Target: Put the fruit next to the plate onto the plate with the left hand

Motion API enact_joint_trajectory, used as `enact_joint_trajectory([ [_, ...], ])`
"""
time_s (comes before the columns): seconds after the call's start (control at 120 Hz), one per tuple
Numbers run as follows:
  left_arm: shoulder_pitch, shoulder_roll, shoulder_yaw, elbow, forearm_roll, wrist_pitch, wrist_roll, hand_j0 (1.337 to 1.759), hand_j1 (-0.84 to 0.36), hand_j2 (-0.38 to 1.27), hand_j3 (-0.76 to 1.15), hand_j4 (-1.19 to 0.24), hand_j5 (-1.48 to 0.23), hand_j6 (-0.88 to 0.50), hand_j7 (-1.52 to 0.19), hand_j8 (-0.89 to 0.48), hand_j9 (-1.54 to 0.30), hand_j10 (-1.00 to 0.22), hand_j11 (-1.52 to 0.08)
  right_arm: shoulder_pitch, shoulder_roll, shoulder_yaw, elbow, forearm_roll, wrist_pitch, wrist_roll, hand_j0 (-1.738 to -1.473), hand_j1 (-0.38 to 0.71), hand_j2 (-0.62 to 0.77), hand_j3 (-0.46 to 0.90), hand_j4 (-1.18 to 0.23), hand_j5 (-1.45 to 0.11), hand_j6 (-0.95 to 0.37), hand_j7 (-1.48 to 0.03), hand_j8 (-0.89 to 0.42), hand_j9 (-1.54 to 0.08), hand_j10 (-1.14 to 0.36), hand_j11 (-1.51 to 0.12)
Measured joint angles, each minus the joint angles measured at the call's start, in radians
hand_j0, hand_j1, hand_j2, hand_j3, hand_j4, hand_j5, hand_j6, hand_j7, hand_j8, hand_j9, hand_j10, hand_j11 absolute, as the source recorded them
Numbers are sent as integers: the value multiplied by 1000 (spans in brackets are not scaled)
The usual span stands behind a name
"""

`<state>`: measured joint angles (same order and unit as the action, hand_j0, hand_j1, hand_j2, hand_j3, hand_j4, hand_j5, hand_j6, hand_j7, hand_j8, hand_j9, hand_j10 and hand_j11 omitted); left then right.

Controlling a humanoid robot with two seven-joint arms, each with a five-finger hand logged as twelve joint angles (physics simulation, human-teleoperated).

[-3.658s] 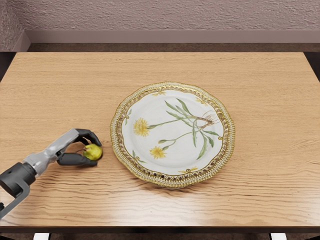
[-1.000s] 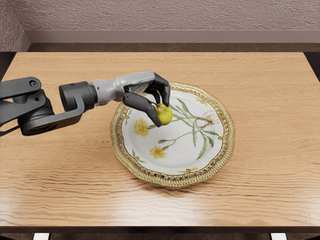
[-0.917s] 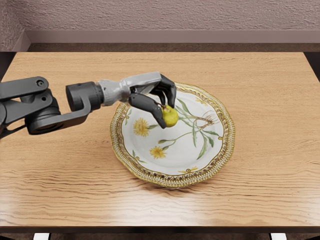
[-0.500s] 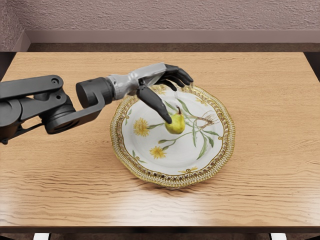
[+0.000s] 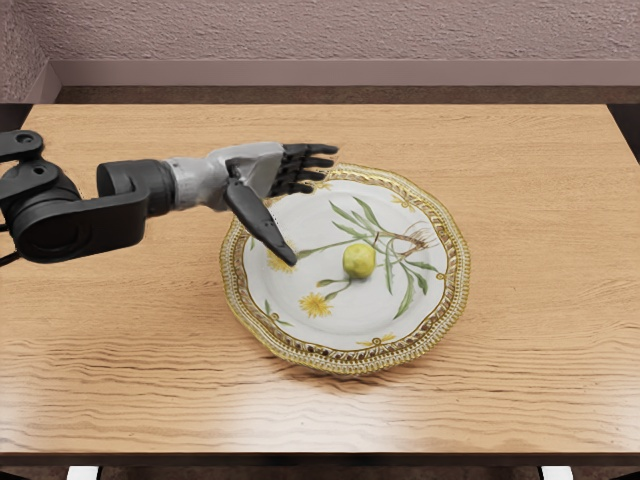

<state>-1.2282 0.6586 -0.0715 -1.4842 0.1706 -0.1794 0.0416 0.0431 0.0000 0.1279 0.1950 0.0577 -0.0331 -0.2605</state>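
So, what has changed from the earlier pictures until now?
The left robot hand carried the fruit from the table onto the plate, let it go and drew back to the left, fingers open. The plate stayed where it was.

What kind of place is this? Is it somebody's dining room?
Probably a pretend dining spot drawn by a computer, not a real home. There is a wooden table, a flowery plate with a yellow-green fruit on it, and a rough wall behind.
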Motion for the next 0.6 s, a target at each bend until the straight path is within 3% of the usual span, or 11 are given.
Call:
enact_joint_trajectory([
  [0.067,0,84,-2,-22,-121,-90,47,1658,323,25,0,-25,-36,-22,-36,-19,-36,-23,-36,0,0,1,0,0,0,1,-1658,-310,-7,0,-33,-43,-33,-43,-33,-43,-33,-43],
  [0.217,2,249,3,-69,-334,-266,112,1658,337,12,0,-11,-17,-10,-17,-9,-17,-11,-17,0,0,2,1,1,1,1,-1658,-310,-7,0,-33,-43,-33,-43,-33,-43,-33,-43],
  [0.35,32,376,18,-95,-443,-381,145,1658,343,7,0,-5,-9,-4,-9,-4,-9,-5,-9,0,0,2,1,1,1,0,-1658,-310,-7,0,-33,-43,-33,-43,-33,-43,-33,-43],
  [0.492,68,446,22,-98,-497,-419,200,1658,342,4,0,-4,-8,-4,-9,-4,-9,-5,-9,0,0,3,1,3,1,0,-1658,-310,-7,0,-33,-43,-33,-43,-33,-43,-33,-43],
  [0.6,77,486,23,-82,-536,-427,313,1658,343,3,0,-3,-7,-2,-7,-2,-7,-4,-7,0,0,3,1,5,1,0,-1658,-310,-7,0,-33,-43,-33,-43,-33,-43,-33,-43],
])
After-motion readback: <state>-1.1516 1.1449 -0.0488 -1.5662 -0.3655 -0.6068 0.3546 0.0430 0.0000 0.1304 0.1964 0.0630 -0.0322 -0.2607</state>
